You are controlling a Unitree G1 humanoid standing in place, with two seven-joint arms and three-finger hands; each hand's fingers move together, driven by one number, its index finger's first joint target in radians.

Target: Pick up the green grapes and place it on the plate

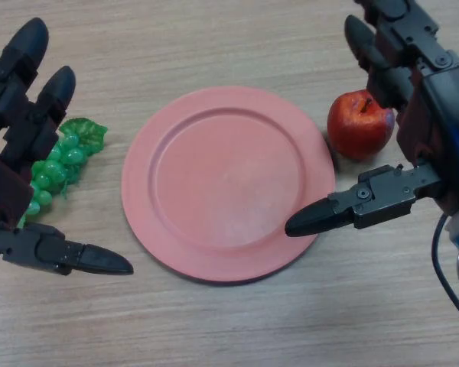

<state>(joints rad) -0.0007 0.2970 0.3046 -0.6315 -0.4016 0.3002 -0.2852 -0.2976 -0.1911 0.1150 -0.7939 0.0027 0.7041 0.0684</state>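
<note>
Pale wood-grain table fills the whole head view and carries everything before me. Largest on it is the pink plate, round, lying flat in the middle with nothing on it.

Next in size are my two hands. At the left edge my left hand hangs over the table, its fingers straight and spread wide, the thumb stretched out low toward the plate. It holds nothing. The fingers lie over the left part of the green grapes, which sit on the table just beside the plate's left rim, apart from it; whether the fingers touch the bunch I cannot tell.

At the right edge my right hand is also spread wide and empty, fingers pointing up the view, thumb reaching across the plate's lower right rim. I cannot tell if the thumb rests on that rim or hangs above it.

Smallest is a red apple, upright, close against the plate's right rim and partly hidden by my right hand.

Bare table shows above the plate and along the whole near side below it.
</note>
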